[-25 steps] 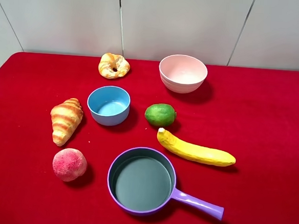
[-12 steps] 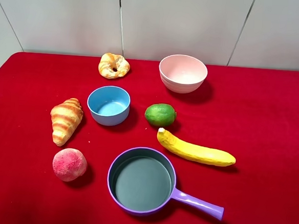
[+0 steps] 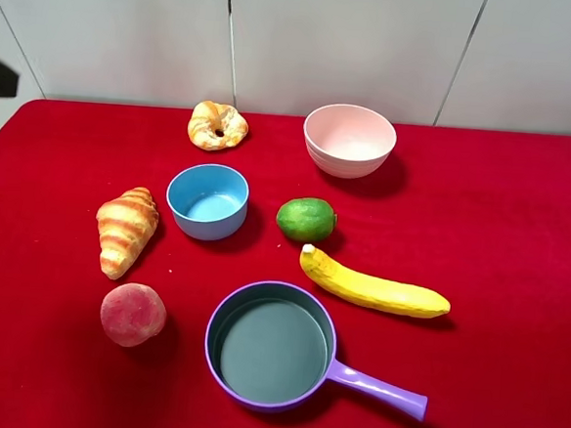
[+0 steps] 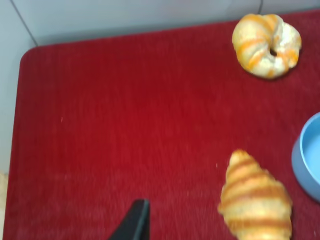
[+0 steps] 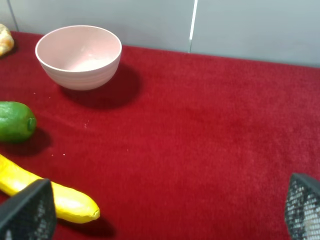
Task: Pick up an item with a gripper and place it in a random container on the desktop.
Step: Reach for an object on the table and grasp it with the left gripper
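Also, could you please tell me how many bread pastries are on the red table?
2: the ring-shaped pastry lies at the back left, and the straight croissant lies nearer the front, just left of the blue bowl. No others appear to be hidden.

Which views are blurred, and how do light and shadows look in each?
Exterior high: sharp, evenly lit, no glare; soft shadows fall to the right of the pink bowl and peach. Left wrist: blurred throughout, ring-shaped pastry and striped croissant have smeared edges. Right wrist: mostly crisp, with a dark shadow beside the lime.
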`<action>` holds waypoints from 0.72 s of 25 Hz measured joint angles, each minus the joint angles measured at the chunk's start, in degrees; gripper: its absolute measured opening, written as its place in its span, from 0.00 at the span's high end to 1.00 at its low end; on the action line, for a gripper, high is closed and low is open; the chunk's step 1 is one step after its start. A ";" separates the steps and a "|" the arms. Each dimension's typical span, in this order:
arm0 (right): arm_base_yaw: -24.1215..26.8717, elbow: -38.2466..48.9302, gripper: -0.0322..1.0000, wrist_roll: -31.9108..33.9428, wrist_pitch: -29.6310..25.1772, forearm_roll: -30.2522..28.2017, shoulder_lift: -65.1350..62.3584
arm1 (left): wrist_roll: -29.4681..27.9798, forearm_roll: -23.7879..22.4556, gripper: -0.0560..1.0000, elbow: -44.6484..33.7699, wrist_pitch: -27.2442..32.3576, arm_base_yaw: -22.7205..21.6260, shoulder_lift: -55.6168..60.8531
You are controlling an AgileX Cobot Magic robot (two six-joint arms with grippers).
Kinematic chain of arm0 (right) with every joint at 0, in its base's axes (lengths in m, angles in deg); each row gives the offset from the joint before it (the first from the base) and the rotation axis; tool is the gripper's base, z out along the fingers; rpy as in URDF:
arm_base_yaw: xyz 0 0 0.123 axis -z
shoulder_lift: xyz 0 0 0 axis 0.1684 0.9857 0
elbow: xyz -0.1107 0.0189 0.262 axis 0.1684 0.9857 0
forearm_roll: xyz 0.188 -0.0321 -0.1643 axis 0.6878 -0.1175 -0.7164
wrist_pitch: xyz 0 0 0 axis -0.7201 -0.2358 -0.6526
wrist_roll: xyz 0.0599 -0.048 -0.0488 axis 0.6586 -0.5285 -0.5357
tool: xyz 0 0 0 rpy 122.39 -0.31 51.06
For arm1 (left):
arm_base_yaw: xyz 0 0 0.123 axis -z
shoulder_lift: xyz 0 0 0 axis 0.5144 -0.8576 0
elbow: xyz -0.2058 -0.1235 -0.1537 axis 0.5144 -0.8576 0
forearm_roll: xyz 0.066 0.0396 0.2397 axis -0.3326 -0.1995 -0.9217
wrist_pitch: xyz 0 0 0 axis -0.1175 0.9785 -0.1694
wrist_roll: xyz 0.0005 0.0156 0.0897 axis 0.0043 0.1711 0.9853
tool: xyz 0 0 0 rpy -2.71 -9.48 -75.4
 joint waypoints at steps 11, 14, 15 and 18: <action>0.00 0.00 0.30 0.00 0.00 0.00 0.00 | 0.00 0.00 0.01 6.16 -11.47 0.00 -13.59; 0.00 0.00 0.30 0.00 0.00 0.00 0.00 | 0.00 0.00 0.01 8.18 -14.69 0.00 -17.11; 0.00 0.00 0.30 0.00 0.00 0.00 0.00 | 0.00 0.00 0.01 9.04 -15.60 0.00 -18.44; 0.00 0.00 0.30 0.00 0.00 0.00 0.00 | 0.00 0.00 0.01 12.08 -16.94 0.00 -22.43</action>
